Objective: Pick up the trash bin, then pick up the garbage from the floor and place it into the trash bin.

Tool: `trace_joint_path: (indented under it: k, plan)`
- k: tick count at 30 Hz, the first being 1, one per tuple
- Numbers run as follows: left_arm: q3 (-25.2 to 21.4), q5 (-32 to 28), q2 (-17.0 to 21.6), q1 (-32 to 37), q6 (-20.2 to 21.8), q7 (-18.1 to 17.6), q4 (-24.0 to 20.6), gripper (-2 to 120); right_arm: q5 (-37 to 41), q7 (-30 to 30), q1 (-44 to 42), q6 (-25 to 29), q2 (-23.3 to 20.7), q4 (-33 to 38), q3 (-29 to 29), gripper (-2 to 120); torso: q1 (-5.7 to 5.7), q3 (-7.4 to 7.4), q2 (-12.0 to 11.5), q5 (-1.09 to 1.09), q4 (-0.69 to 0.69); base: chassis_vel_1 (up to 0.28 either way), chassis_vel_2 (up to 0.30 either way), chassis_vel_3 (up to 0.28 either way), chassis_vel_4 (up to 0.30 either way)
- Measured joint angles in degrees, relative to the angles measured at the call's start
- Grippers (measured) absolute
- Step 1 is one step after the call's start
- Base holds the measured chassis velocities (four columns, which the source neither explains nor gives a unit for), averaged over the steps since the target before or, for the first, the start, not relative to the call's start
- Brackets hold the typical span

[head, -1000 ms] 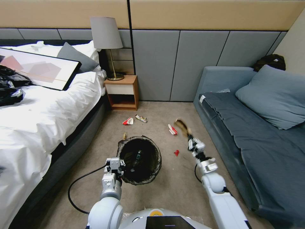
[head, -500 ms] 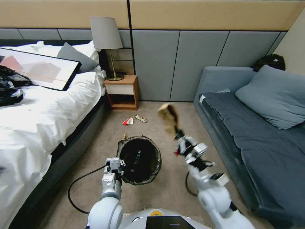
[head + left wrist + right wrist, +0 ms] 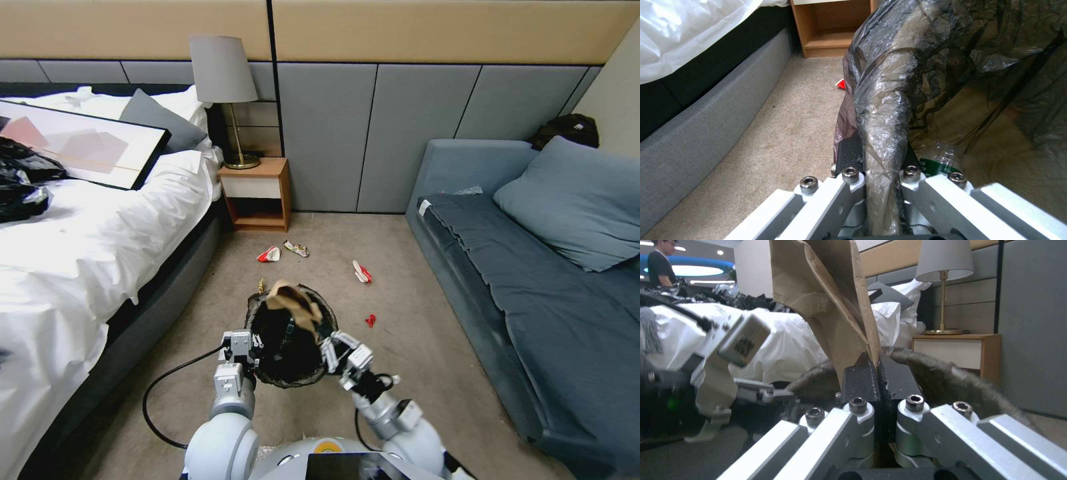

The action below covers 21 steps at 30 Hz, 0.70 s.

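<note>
The trash bin (image 3: 293, 363), lined with a crinkled dark bag, hangs in front of me. My left gripper (image 3: 252, 343) is shut on its bag-covered rim (image 3: 882, 113). A plastic bottle (image 3: 937, 159) lies inside the bin. My right gripper (image 3: 325, 340) is shut on a brown cardboard scrap (image 3: 293, 303) and holds it upright over the bin's opening. In the right wrist view the cardboard scrap (image 3: 831, 300) rises from the closed pads (image 3: 860, 376), with the bin rim (image 3: 951, 380) just behind. Other garbage lies on the carpet: red-and-white wrappers (image 3: 269, 254) (image 3: 362, 272), a crumpled packet (image 3: 296, 249) and a small red scrap (image 3: 371, 321).
A bed (image 3: 100, 253) with a grey base runs along the left, and a blue sofa (image 3: 533, 287) along the right. A wooden nightstand (image 3: 257, 193) with a lamp stands at the far wall. A black cable (image 3: 160, 393) loops beside my left arm.
My right arm has swung left from beside the sofa, carrying the cardboard scrap to a spot over the bin. The left arm and the bin have stayed put.
</note>
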Motion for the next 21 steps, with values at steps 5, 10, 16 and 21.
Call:
trace_joint_path:
  k: [5,10,16,21]
  plan:
    - [0.0,0.0,0.0,0.0,0.0,0.0,0.0,1,-1.2,0.0,1.0,0.4,0.8,-2.3,-0.8,0,0.00,0.00,0.0,-0.10,0.02,0.000,0.000,0.000,0.000]
    - [0.0,0.0,0.0,0.0,0.0,0.0,0.0,1,-1.8,0.0,1.9,0.9,1.4,-4.5,-0.8,0,0.00,0.00,0.0,-0.17,0.03,0.000,0.000,0.000,0.000]
    - [0.0,0.0,0.0,0.0,0.0,0.0,0.0,1,-2.2,0.0,2.6,1.1,1.9,-6.0,-0.6,0,0.00,0.00,0.0,-0.12,0.02,0.000,0.000,0.000,0.000]
    - [0.0,0.0,0.0,0.0,0.0,0.0,0.0,1,-3.1,0.1,2.8,1.0,2.1,-6.3,-0.2,10,0.00,0.00,0.0,0.01,0.01,0.000,0.000,0.000,0.000]
